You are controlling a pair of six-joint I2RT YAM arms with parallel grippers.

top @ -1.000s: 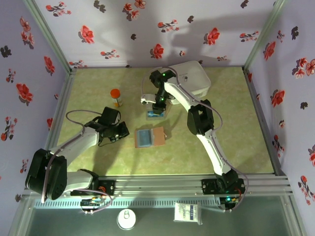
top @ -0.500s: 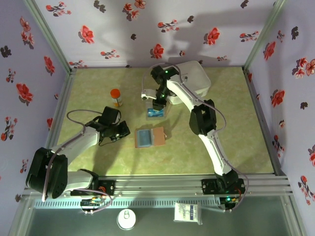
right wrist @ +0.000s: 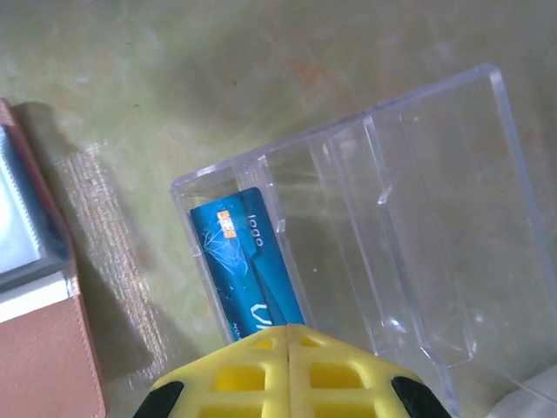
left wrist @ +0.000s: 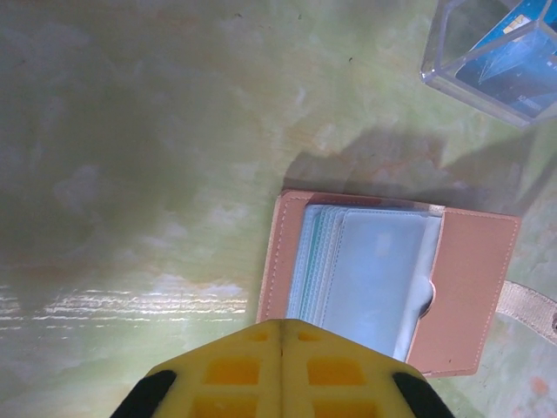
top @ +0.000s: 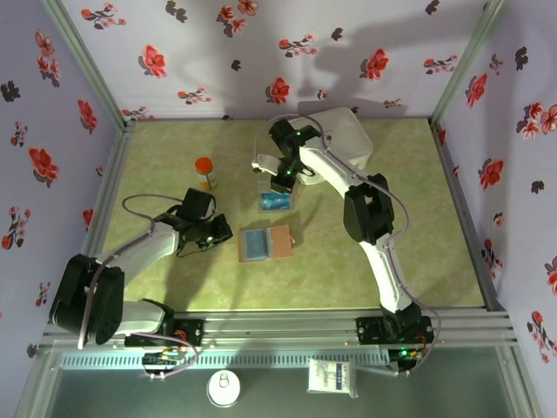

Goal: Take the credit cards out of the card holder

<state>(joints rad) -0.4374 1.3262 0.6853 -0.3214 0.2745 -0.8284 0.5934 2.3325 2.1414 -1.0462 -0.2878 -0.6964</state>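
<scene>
The tan-brown card holder (top: 280, 243) lies open at mid-table, its blue-grey pockets (left wrist: 374, 270) facing up. A blue credit card (right wrist: 248, 261) lies in the front slot of the clear plastic tray (right wrist: 409, 244), which sits just behind the card holder (right wrist: 43, 348). My right gripper (right wrist: 287, 335) hovers over that tray (top: 277, 200) with its yellow fingers pressed together, and the card's near end is hidden under them. Just left of the card holder (left wrist: 474, 287) is my left gripper (left wrist: 280, 335), shut on nothing. No yellow-green card is visible.
An orange-capped bottle (top: 205, 171) stands at the back left. A white rounded square case (top: 339, 139) sits at the back, behind the right arm. Flowered walls close in the green table on three sides.
The right arm's wrist has shifted slightly right and toward the back above the tray. The left arm, the card holder and the tray have stayed put.
</scene>
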